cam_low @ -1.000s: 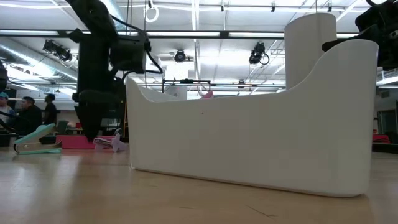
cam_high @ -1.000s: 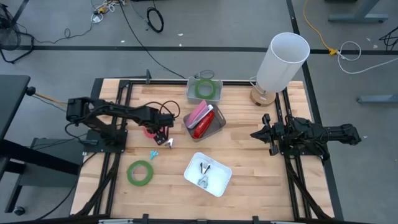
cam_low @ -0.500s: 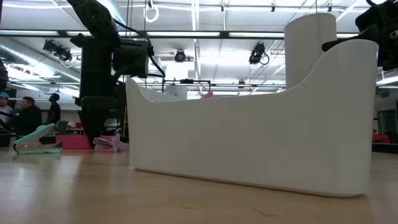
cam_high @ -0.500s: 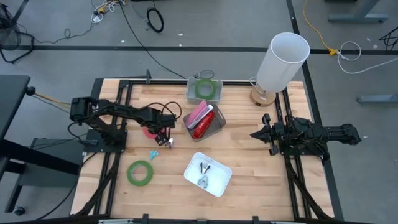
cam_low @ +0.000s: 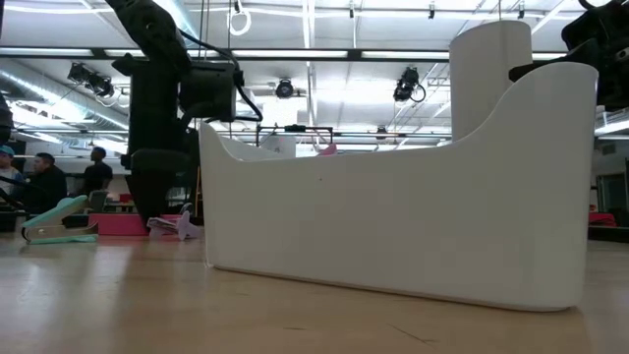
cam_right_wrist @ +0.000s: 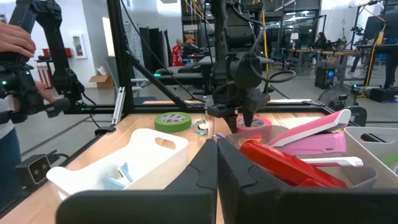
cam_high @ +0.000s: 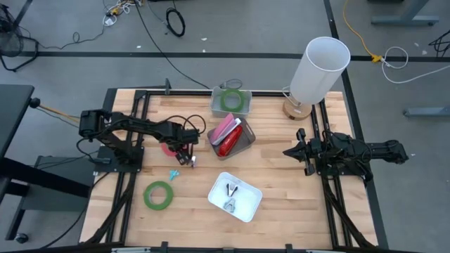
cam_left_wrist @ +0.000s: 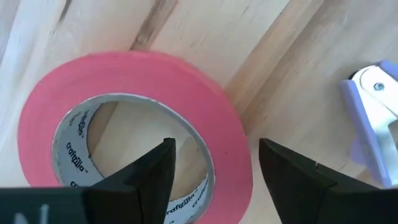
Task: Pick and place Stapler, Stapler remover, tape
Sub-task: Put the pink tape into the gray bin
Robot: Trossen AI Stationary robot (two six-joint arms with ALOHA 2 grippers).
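Note:
The red-pink tape roll (cam_left_wrist: 130,81) lies flat on the wooden table (cam_high: 281,190), left of centre. My left gripper (cam_left_wrist: 214,149) points straight down over it and is open. One finger (cam_left_wrist: 152,171) stands in the roll's open centre and the other (cam_left_wrist: 289,171) outside its wall, with a gap showing on both sides. A pale purple stapler remover (cam_left_wrist: 373,112) and a teal one (cam_high: 173,173) lie close by. A green tape roll (cam_high: 159,195) lies flat near the front left. A pink and a red stapler sit in a grey bin (cam_high: 228,135). My right gripper (cam_high: 288,152) waits shut and level at the right.
A white tray (cam_high: 235,196) with stapler removers sits front centre and fills much of the low view. A clear bin (cam_high: 230,102) holding another green tape roll stands at the far edge. A tall white cylinder (cam_high: 320,67) stands far right. People show in the room behind.

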